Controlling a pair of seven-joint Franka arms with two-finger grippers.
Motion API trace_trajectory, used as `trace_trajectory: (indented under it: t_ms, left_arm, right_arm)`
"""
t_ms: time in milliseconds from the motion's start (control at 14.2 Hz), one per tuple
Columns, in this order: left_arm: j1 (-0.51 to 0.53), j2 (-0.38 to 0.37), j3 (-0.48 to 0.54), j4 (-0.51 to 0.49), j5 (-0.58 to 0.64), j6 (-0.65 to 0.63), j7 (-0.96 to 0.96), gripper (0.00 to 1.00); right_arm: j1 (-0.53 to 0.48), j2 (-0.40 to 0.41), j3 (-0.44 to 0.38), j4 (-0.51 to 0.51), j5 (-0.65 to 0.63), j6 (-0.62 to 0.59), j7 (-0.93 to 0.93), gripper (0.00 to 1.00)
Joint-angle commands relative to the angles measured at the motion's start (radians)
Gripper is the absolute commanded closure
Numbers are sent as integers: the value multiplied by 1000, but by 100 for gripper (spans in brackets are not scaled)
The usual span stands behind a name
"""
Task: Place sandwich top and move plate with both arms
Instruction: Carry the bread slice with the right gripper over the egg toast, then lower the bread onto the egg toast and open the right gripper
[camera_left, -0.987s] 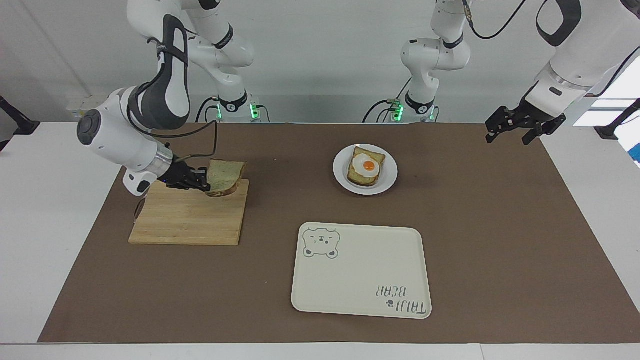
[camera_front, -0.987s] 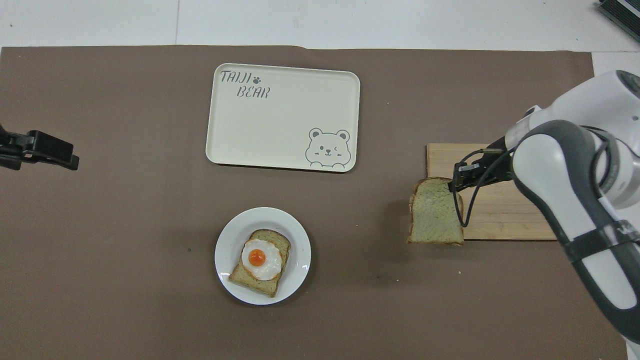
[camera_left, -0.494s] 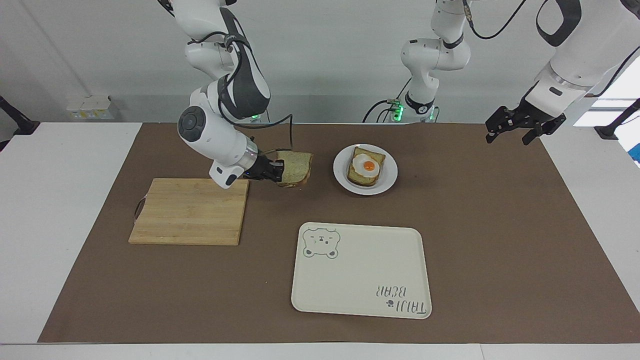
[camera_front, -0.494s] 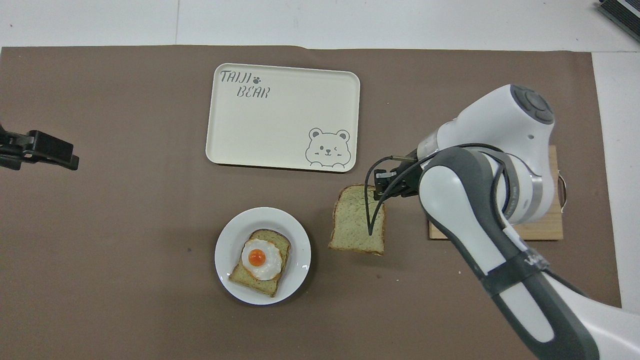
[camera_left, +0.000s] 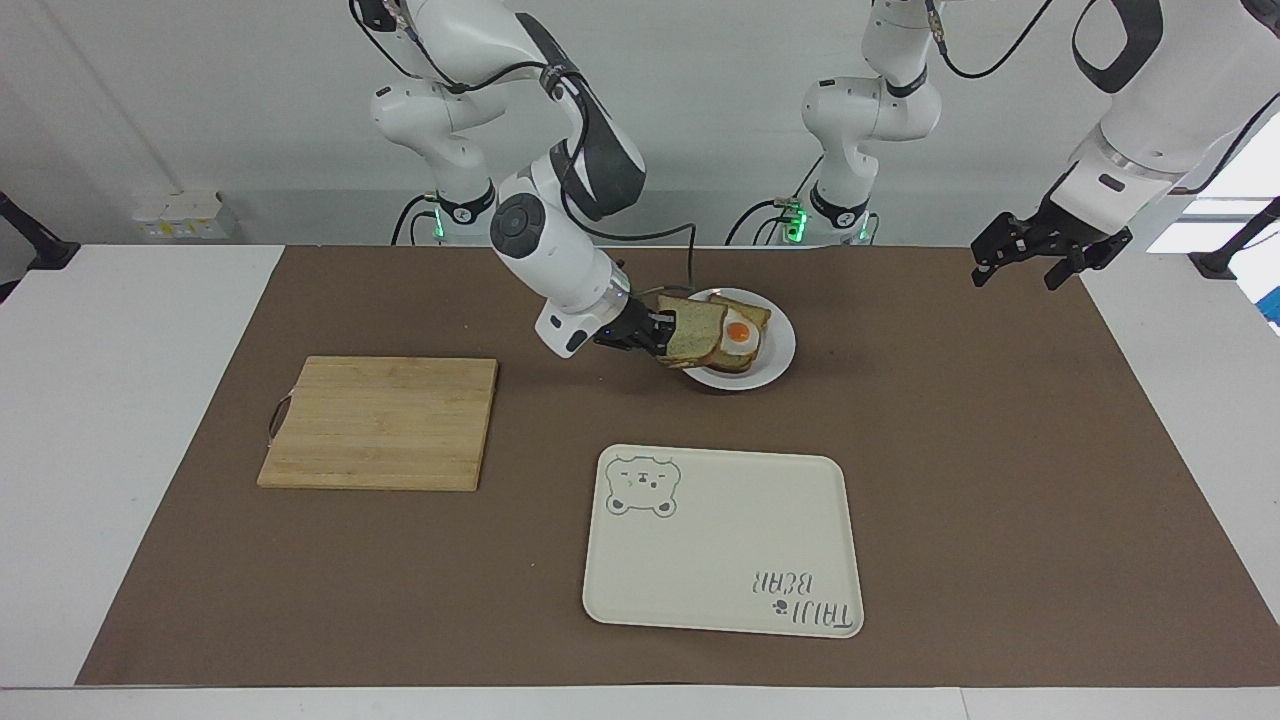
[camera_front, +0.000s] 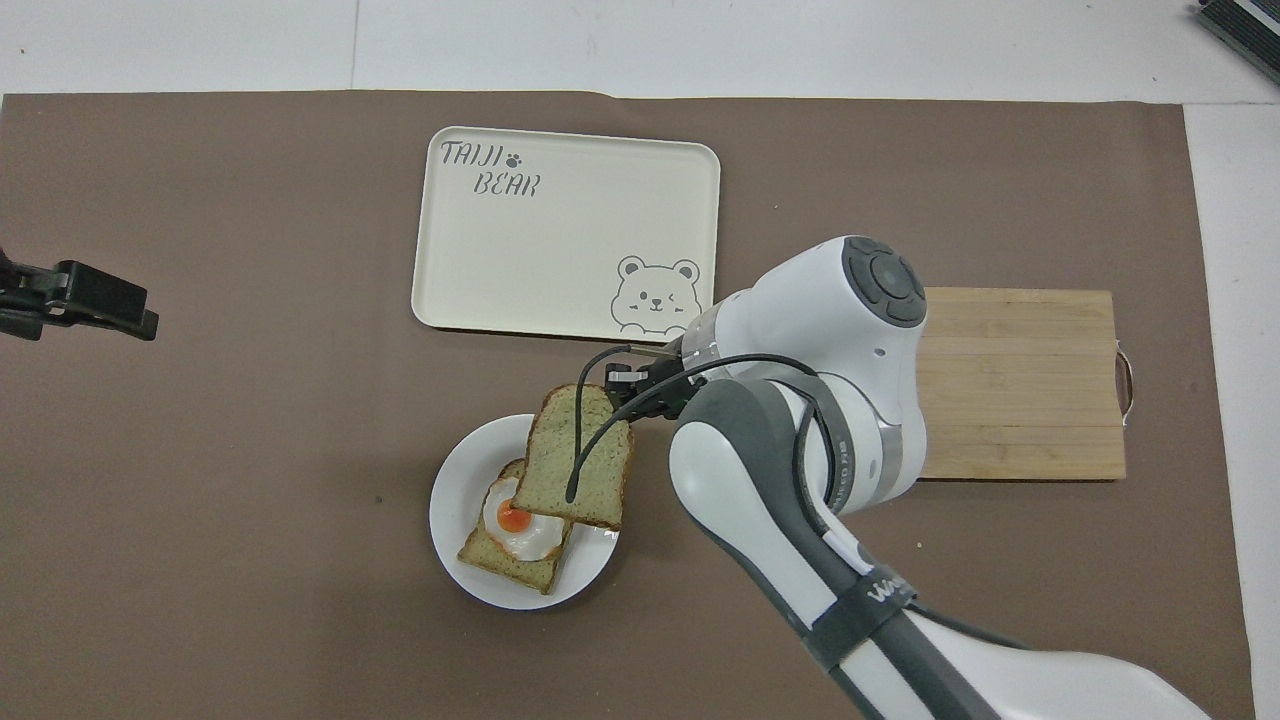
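Note:
The sandwich top, a plain pale slice with a brown crust, hangs in the air over the edge of the white plate that lies toward the right arm's end. My right gripper is shut on one edge of the slice. On the plate lies a darker toast slice with a fried egg, partly covered by the held slice in the overhead view. My left gripper waits open above the left arm's end of the mat, holding nothing.
A wooden cutting board lies bare toward the right arm's end. A cream rectangular tray with a bear drawing sits farther from the robots than the plate. A brown mat covers the table.
My right arm has carried the sandwich top from the cutting board across the mat to over the plate's edge. The left arm has not moved.

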Motion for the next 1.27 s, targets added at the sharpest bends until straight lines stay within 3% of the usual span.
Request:
trace_trajectory:
  t_ms: [0, 353, 776, 1199]
  left_arm:
    - [6, -23, -5, -21, 16, -5, -8, 0]
    - [6, -23, -7, -21, 16, -5, -8, 0]
    - [6, -23, -7, -21, 16, -5, -8, 0]
    - [6, -23, -5, -21, 16, -5, -8, 0]
  right_arm:
    - [51, 30, -3, 3, 28, 59, 12, 100]
    - [143, 60, -5, -13, 13, 114, 21, 100]
    - [140, 113, -5, -32, -8, 129, -53, 100]
    - [141, 116, -5, -40, -22, 178, -89, 100]
